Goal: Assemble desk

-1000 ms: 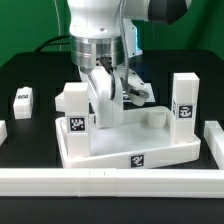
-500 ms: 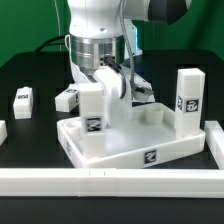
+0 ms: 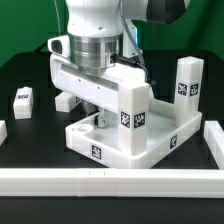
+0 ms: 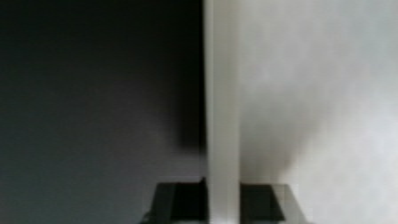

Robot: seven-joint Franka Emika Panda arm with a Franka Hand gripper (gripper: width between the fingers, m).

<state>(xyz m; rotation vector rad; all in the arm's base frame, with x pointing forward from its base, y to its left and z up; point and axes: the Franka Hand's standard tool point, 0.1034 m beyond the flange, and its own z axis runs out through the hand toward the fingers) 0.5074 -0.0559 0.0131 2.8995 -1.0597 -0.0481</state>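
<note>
Desk top (image 3: 120, 150) sits on the black bench (image 3: 30, 140), right under the robot arm (image 3: 95, 30). It is turned so one corner faces the front. It looks tipped, with one side wall higher than the rest, but I cannot be sure. The tool (image 4: 222, 196) is pressed together, pinching a thin white wall of the desk top between its two dark fingers (image 4: 178, 200). One leg (image 3: 186, 80) stands upright on the exterior view's right, in a corner of the desk top. A small leg (image 3: 22, 99) lies on the exterior view's left. A long white rail (image 3: 110, 182) runs along the front.
</note>
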